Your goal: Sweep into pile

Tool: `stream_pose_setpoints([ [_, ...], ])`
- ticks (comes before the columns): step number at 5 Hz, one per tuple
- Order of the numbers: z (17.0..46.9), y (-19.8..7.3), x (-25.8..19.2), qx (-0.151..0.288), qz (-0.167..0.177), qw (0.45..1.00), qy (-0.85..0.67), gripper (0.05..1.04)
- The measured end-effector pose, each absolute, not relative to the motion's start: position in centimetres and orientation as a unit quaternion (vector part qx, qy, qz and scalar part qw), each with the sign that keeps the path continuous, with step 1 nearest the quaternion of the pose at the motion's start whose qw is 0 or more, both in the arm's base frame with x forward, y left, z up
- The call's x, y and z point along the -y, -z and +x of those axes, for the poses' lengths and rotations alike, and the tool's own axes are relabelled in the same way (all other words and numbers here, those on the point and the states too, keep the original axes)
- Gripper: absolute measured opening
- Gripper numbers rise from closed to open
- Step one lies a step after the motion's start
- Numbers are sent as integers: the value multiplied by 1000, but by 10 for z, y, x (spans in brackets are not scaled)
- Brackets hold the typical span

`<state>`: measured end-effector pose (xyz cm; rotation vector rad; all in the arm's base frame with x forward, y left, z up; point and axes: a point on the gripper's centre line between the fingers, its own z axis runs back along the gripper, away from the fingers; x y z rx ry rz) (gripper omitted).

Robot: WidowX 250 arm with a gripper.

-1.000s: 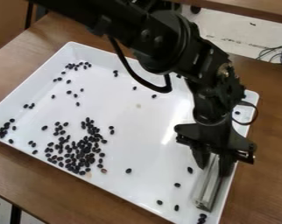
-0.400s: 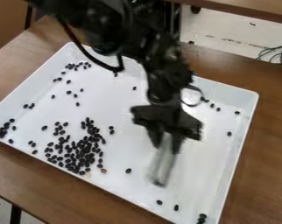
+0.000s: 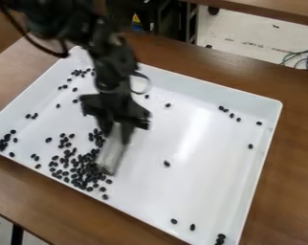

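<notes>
table (image 3: 297, 153): brown wood, bearing a white tray (image 3: 207, 186) strewn with dark beans.
pile (image 3: 77, 165): the main heap, toward the tray's near left side as we watch.
gripper (image 3: 117, 129): clamped on a pale bar (image 3: 112, 155), which slants down at the heap's right edge.
stroke: likely a leftward push; best kept slow, the bar's foot skimming the tray floor, its broad side to the beans.
finish: stop at the heap's edge, since pushing on could plough beans out the far side; lift clear before going back.
lone bean (image 3: 167, 163): out to the right, one for a later pass.
corner beans (image 3: 221, 238): against the wall, probably needing the bar's end tucked behind them.
</notes>
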<state>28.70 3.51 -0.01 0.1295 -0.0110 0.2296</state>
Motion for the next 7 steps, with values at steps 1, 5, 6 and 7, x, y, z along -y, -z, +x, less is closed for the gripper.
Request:
stream_pose_setpoints([
  [1, 277, 2, -76, -4, 65, 992, -107, 352],
  [5, 269, -5, -126, -28, 43, 993, -107, 352],
  [6, 282, -8, -80, -39, 28, 995, -91, 352],
  [7, 291, -13, -23, -45, 36, 996, -72, 352],
])
